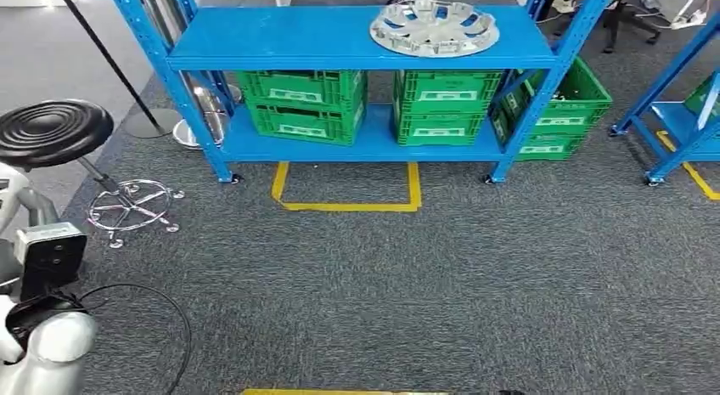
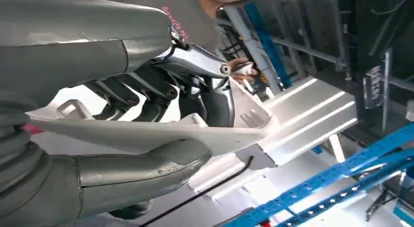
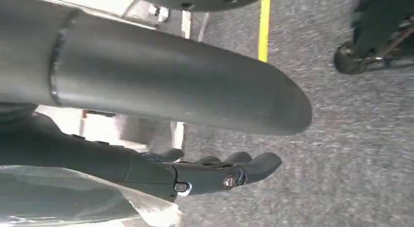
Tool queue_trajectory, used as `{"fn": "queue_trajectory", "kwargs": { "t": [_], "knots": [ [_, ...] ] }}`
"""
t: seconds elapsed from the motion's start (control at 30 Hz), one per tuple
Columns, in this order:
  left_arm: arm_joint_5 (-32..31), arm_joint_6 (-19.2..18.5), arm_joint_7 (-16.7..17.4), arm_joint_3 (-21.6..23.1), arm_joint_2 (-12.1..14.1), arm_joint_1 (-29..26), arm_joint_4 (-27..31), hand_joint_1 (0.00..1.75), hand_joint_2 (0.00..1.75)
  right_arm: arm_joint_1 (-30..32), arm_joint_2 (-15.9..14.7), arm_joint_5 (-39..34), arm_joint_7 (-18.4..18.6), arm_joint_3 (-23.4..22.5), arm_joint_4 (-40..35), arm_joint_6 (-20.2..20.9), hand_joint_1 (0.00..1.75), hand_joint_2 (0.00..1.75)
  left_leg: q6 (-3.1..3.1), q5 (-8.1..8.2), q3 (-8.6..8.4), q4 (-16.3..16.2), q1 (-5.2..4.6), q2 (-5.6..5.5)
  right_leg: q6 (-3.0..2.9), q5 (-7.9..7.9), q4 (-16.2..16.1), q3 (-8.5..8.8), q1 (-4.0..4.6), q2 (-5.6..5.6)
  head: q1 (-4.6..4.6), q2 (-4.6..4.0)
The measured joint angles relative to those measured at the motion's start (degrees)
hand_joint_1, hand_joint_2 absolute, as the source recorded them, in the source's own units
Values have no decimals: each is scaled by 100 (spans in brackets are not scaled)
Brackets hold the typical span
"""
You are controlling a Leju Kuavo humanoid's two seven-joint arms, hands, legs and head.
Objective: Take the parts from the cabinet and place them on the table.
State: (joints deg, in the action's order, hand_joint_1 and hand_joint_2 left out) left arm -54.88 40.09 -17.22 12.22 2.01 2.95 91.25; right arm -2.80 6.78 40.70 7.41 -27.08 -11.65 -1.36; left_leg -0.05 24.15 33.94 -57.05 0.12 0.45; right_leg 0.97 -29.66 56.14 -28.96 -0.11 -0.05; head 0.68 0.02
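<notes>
Left robot hand (image 2: 161, 124) pinches a pale flat part (image 2: 146, 134) at its rim, thumb against fingers; thin grip, could slip out while carrying. Right robot hand (image 3: 205, 175) holds nothing, fingers loosely extended. Hubcap (image 1: 435, 27) sits on blue cabinet (image 1: 280, 38), well apart.

we see our left hand (image 2: 146, 114) gripping a pale grey part (image 2: 161, 132) between thumb (image 2: 146, 171) and dark fingers (image 2: 215, 102), with blue shelf beams (image 2: 332, 175) beyond.

The left robot hand (image 2: 146, 139) partly hides the pale part (image 2: 234, 134).
</notes>
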Motion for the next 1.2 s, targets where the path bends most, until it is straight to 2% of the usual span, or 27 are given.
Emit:
{"fn": "queue_trajectory", "kwargs": {
  "t": [0.03, 0.07, 0.1, 0.13, 0.17, 0.2, 0.23, 0.27, 0.3, 0.33, 0.37, 0.4, 0.43, 0.47, 0.5, 0.53, 0.67, 0.77, 0.87, 0.9, 0.93, 1.07, 1.2],
  "knots": [
    [2, 0, 9, 2, 9, 0, 0, 175, 175, 5, 0, 0, 0, 0, 0, -2, 0, 0, -33, -31, -1, 9, 11, -1, -28, 24, 10, -9, 8, 0, -2, 0],
    [2, 0, 22, 2, 20, 1, 0, 175, 175, 10, 4, 4, 7, 0, 2, -2, 0, 0, -64, -24, 13, -4, 4, -12, -71, 88, -47, -70, -29, -13, 7, 0],
    [2, 0, 22, 2, 24, 1, 0, 175, 175, 5, 2, 9, 9, 0, 2, -2, 0, 0, -93, 113, 63, -84, 14, -21, -108, 135, -54, -16, -44, -31, -11, 0],
    [2, 0, 24, 2, 35, 12, 0, 175, 175, -5, 0, 11, 9, 0, 2, -7, 0, 0, -117, 369, 157, -349, 20, -24, -150, 164, -53, -64, -45, -30, -26, 0],
    [0, 0, 24, 2, 46, 14, 0, 175, 175, -8, 0, 13, 9, 0, 2, -9, 0, 0, -144, 658, 310, -803, 37, -23, -168, 191, -47, -109, -40, -32, -37, 0],
    [2, 0, 26, 4, 57, 11, -4, 175, 175, -5, 0, 13, 11, 0, 2, -13, 0, 0, -165, 926, 484, -1334, 43, -23, -168, 217, -39, -159, -34, -32, -30, 0],
    [2, 0, 33, 4, 63, 10, -11, 175, 175, -3, 0, 11, 15, 0, 2, -15, 0, 0, -175, 1085, 591, -1710, 43, -23, -165, 239, -19, -211, -30, -32, -33, 0],
    [2, 0, 33, 4, 66, 10, -15, 175, 175, -3, 0, 11, 15, 0, 2, -15, 0, 0, -177, 1084, 578, -1791, 43, -23, -163, 245, 0, -252, -28, -30, -33, 0],
    [4, 0, 33, 9, 65, 12, -20, 175, 175, -4, 0, 11, 17, 0, 2, -15, 0, 0, -170, 969, 440, -1638, 43, -23, -153, 257, 21, -290, -27, -28, -33, 0],
    [13, 0, 35, 20, 66, 14, -20, 175, 175, -5, 2, 11, 20, 0, 2, -15, 0, 0, -150, 764, 186, -1224, 42, -23, -146, 265, 45, -314, -25, -25, -33, 0],
    [26, 0, 46, 31, 66, 18, -20, 175, 175, -5, 2, 11, 28, 0, 2, -15, 0, 0, -122, 522, -162, -627, 40, -23, -137, 271, 66, -326, -24, -23, -35, 0],
    [33, 0, 55, 39, 66, 26, -20, 175, 175, -6, 2, 11, 31, 0, 2, -17, 0, 0, -91, 409, -424, -154, 38, -23, -128, 275, 81, -330, -24, -23, -33, 0],
    [37, 0, 74, 50, 66, 33, -20, 175, 175, -13, 2, 11, 31, 0, 2, -26, 0, 0, -64, 499, -492, -16, 6, -21, -88, 290, 103, -369, 16, -23, -31, 0],
    [37, 4, 83, 57, 66, 38, -20, 175, 175, -19, 0, 11, 31, 0, 0, -33, 0, 0, -50, 470, -464, 32, 18, -26, -74, 291, 135, -417, 18, -19, -24, 0],
    [37, 0, 98, 66, 66, 27, -20, 175, 175, -17, -2, 11, 31, 0, 0, -42, 0, 0, -66, 460, -439, 34, 22, -27, -125, 290, 139, -434, 28, -12, -15, 0],
    [37, -2, 101, 77, 66, 28, -20, 175, 175, -15, -2, 11, 31, 0, 0, -39, 0, 0, -59, 456, -433, 31, 12, -28, -133, 301, 131, -437, 24, -20, -24, 0],
    [42, 0, 101, 90, 63, 30, -20, 175, 175, -13, 0, -9, 75, 0, 0, -28, 0, 0, -7, 424, -409, 26, -20, -26, -41, 370, 84, -437, -8, -13, -15, 0],
    [74, 0, 138, 105, 63, 38, -20, 175, 175, -8, -2, -46, 473, -7, 2, -28, 0, 0, 24, 404, -399, 23, -31, -26, -24, 394, 66, -439, -16, -14, -13, 0],
    [103, 0, 238, 171, 81, 89, -39, 175, 175, -2, -22, -61, 1055, -24, 18, 114, 0, 0, 30, 400, -394, 20, -34, -26, -6, 406, 58, -442, -19, -15, -15, 0],
    [105, -2, 289, 217, 94, 129, -61, 175, 175, 3, -31, -31, 1380, -24, 29, 215, 0, 0, 31, 400, -392, 19, -34, -26, 0, 409, 58, -443, -20, -16, -17, 0],
    [105, -2, 341, 271, 109, 178, -89, 175, 175, 27, -42, 5, 1493, -24, 40, 300, 0, 0, 33, 399, -390, 18, -34, -27, 6, 413, 58, -445, -20, -17, -15, 0],
    [153, -2, 446, 422, 125, 324, -203, 175, 175, 95, -57, 44, 1523, -28, 44, 476, 0, 0, 37, 395, -387, 19, -33, -23, 12, 417, 58, -453, -20, -12, -17, 0],
    [194, -2, 476, 509, 151, 367, -286, 175, 175, 101, -61, 2, 1526, -70, 44, 354, 0, 0, 34, 382, -376, 19, -29, -22, 9, 423, 61, -468, -16, -10, -18, 0]
  ]
}}
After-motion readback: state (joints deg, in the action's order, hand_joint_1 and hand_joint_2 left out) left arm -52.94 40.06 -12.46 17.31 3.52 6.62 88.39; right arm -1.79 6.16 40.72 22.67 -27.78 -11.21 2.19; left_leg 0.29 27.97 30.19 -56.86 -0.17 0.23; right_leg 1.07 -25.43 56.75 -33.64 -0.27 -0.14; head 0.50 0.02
